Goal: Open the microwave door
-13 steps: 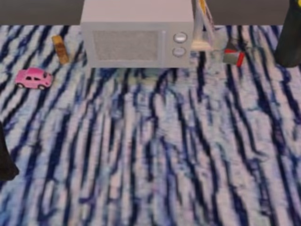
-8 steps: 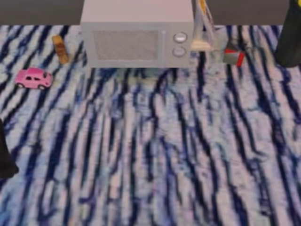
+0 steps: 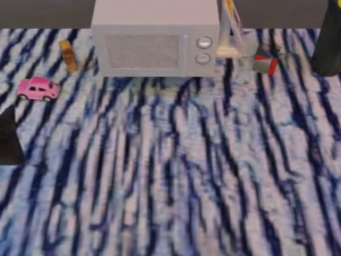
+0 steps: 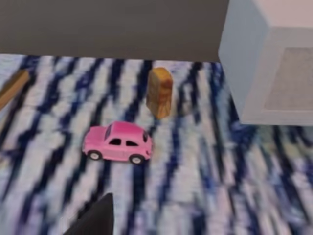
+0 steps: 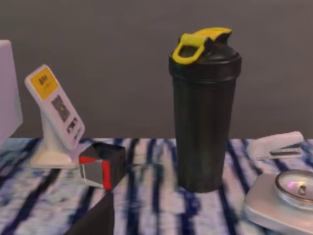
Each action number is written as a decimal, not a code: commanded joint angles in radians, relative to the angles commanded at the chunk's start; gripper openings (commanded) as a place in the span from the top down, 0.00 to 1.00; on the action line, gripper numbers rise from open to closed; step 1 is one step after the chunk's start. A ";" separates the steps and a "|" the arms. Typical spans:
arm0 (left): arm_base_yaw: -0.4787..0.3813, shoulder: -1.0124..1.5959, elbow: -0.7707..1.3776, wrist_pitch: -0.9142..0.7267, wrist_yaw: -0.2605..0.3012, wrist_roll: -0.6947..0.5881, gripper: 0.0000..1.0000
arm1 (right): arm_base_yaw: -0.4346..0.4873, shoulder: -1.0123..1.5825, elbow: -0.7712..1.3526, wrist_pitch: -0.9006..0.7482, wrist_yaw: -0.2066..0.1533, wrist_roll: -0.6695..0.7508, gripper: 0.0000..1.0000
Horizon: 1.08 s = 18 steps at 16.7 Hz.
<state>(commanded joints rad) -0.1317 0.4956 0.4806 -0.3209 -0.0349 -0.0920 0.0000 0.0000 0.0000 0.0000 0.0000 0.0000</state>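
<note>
The microwave (image 3: pixel 155 37) is set at the far edge of the table (image 3: pixel 176 176), a little left of centre in the top view. The microwave door (image 3: pixel 141 52) lies flush with the front, shut, its speckled window facing the camera. 2 round silver knobs (image 3: pixel 203 50) are stacked on the narrow panel at the door's right.

Left arm: only a dark tip of the left gripper (image 3: pixel 9 140) is seen at the table's left edge, below the pink toy car (image 3: pixel 38 88) and well apart from the microwave. In the left wrist view 1 dark finger tip (image 4: pixel 95 220) is seen over the cloth, near the car (image 4: pixel 117 142); whether the jaws are wide or narrow cannot be told.

Right arm: the right gripper is marked only by a dark finger edge (image 5: pixel 93 218) in the right wrist view; its jaw state cannot be told either.

Other items noted: a brown block (image 3: pixel 68 55) stands just left of the microwave, beyond the car. To the microwave's right a white stand with a yellow label (image 3: pixel 230 29) is placed, then a small red and grey box (image 3: pixel 264 64). A black shaker bottle with a yellow lid (image 5: pixel 204 107) stands upright at the far right of the table; beside it a white stapler (image 5: pixel 275 144) and a silver scale (image 5: pixel 283 196) are seen in the right wrist view.
</note>
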 joint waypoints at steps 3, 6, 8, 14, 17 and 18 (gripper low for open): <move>-0.064 0.268 0.245 -0.172 -0.025 -0.045 0.00 | 0.000 0.000 0.000 0.000 0.000 0.000 0.00; -0.133 0.568 0.519 -0.361 -0.056 -0.095 0.00 | 0.000 0.000 0.000 0.000 0.000 0.000 0.00; -0.180 0.776 0.714 -0.489 -0.079 -0.131 0.00 | 0.000 0.000 0.000 0.000 0.000 0.000 0.00; -0.319 1.375 1.334 -0.836 -0.151 -0.248 0.00 | 0.000 0.000 0.000 0.000 0.000 0.000 0.00; -0.381 1.625 1.641 -0.964 -0.186 -0.311 0.00 | 0.000 0.000 0.000 0.000 0.000 0.000 0.00; -0.400 1.699 1.741 -0.999 -0.197 -0.333 0.00 | 0.000 0.000 0.000 0.000 0.000 0.000 0.00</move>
<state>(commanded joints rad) -0.5317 2.1948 2.2212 -1.3200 -0.2324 -0.4246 0.0000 0.0000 0.0000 0.0000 0.0000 0.0000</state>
